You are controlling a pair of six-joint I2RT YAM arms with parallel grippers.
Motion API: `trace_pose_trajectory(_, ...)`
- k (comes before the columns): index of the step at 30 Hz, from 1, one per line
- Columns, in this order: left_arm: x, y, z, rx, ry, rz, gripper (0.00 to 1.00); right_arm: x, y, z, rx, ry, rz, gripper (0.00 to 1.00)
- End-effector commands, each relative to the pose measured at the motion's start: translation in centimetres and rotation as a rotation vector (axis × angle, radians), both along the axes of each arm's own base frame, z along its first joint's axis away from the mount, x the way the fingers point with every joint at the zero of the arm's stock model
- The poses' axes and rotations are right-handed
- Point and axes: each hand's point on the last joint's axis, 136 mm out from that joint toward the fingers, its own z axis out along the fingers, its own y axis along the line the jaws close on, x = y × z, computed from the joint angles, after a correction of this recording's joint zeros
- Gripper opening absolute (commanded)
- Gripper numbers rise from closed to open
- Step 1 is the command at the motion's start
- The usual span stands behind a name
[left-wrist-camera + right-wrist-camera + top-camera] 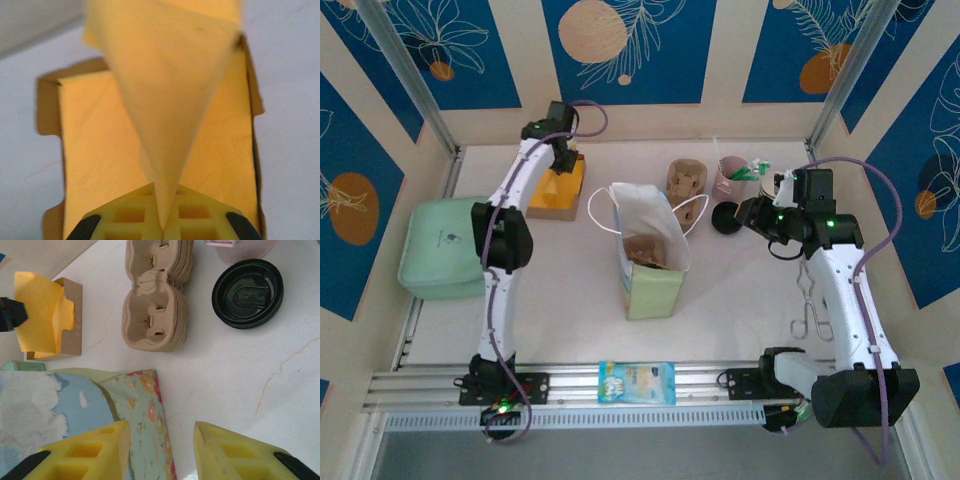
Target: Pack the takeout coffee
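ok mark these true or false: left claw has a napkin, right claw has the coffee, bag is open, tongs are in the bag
1. The left claw is shut on a yellow napkin. True.
2. The right claw grips the takeout coffee. False: it is open and holds nothing, and the coffee stands on the table by the pink cup.
3. The paper bag stands open in the middle of the table. True.
4. The tongs lie inside the bag. False: they lie on the table, to the right of the bag.
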Motion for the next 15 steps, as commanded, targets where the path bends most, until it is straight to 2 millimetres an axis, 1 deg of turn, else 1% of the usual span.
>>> trace_pose_trajectory(1, -1.0, -0.2, 6.8, -0.132, -0.106, 0.004, 0.00, -0.8, 0.3, 0.4, 0.006, -0.005, 0.012, 0.38)
trace_pose_trajectory(4, -1.3, -1.3, 9.5, -0.238, -0.157, -0.030, 0.00, -1.0, 0.3, 0.6, 0.008, -0.010, 0.013, 0.37)
trace_pose_trajectory(8, -1.7, -3.6, 13.3, -0.454, -0.240, -0.098, 0.01, -1.2, 0.3, 0.7, 0.005, -0.017, 0.013, 0.37)
trace_pose_trajectory(10, -2.0, -5.3, 15.7, -0.562, -0.279, -0.155, 0.01, -1.4, 0.2, 0.8, 0.003, -0.021, 0.012, 0.36)
trace_pose_trajectory(15, -3.4, -9.5, 22.8, -0.857, -0.380, -0.323, 0.02, -1.6, 0.1, 0.8, -0.004, -0.026, 0.011, 0.36)
